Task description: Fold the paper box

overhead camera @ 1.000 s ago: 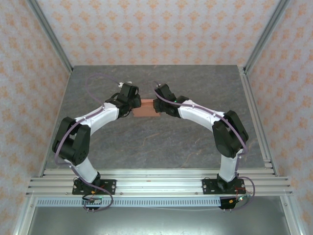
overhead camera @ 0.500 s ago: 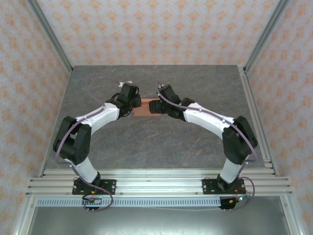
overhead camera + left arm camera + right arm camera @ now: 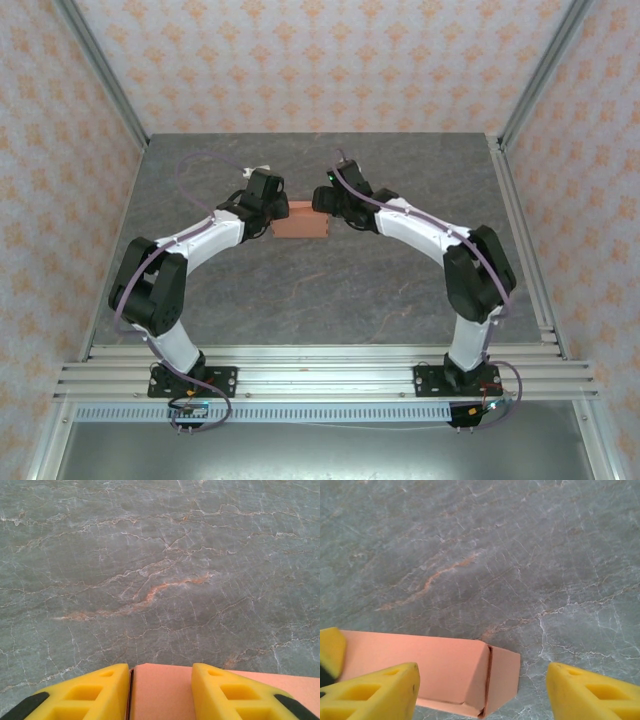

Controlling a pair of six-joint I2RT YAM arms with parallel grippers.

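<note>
The paper box (image 3: 300, 222) is a small salmon-orange rectangular box lying on the grey marbled table, mid-far. My left gripper (image 3: 274, 214) is at its left end. In the left wrist view its yellow fingers (image 3: 100, 695) flank a strip of the box (image 3: 162, 690), the left one against the card's edge, the right one over the card. My right gripper (image 3: 326, 204) hovers at the box's right end. In the right wrist view it (image 3: 482, 669) stands open, wide of the box (image 3: 420, 665), whose end flap (image 3: 502, 677) is folded shut.
The grey stone-patterned table (image 3: 320, 290) stretches around the box. Metal frame posts and patterned walls enclose it on the left, right and far sides. A yellow finger (image 3: 330, 652) of the left gripper shows at the box's far end in the right wrist view.
My right gripper has opened off the box's right end and shifted a little toward the far side. The left gripper and the box have stayed put.
</note>
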